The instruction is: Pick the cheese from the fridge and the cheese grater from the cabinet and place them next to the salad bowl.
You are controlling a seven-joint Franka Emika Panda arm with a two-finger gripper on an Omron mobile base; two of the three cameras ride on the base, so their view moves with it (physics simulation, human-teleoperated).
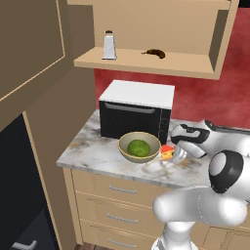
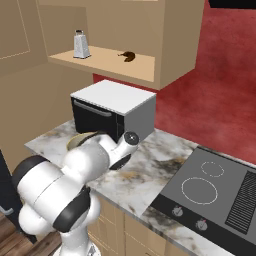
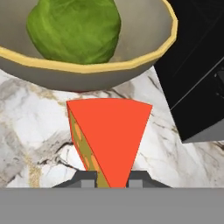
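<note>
Cheese (image 3: 111,135): orange-yellow wedge, red face up toward the hand camera, narrow end down between the two dark fingertips (image 3: 85,178) of the end effector (image 3: 112,180). Clamped on the wedge from both sides, by the hand view. In the left base view, cheese (image 1: 167,152) just beside the salad bowl (image 1: 128,155), on the bowl's far side from the fridge (image 1: 19,195); touching the desk (image 1: 93,154) or not, cannot tell. End effector (image 1: 177,154) right at the wedge, away from the bowl.

Salad bowl: beige-tan, green lettuce ball (image 1: 138,148) inside, standing on the marbled desk directly in front of the microwave (image 1: 136,110). In the hand view, bowl rim (image 3: 87,65) just above the wedge, black microwave front off to one side.

Cheese grater (image 1: 109,45): upright on the open shelf of the cabinet (image 1: 146,63), high above the microwave and well apart from the bowl. Also seen in the right base view (image 2: 81,44). Small dark brown item (image 1: 155,52) on the same shelf, apart from the grater; kind not clear.

Cooktop (image 2: 210,192) set into the desk beyond the microwave, away from the bowl. Drawers (image 1: 114,195) under the desk below the bowl.
</note>
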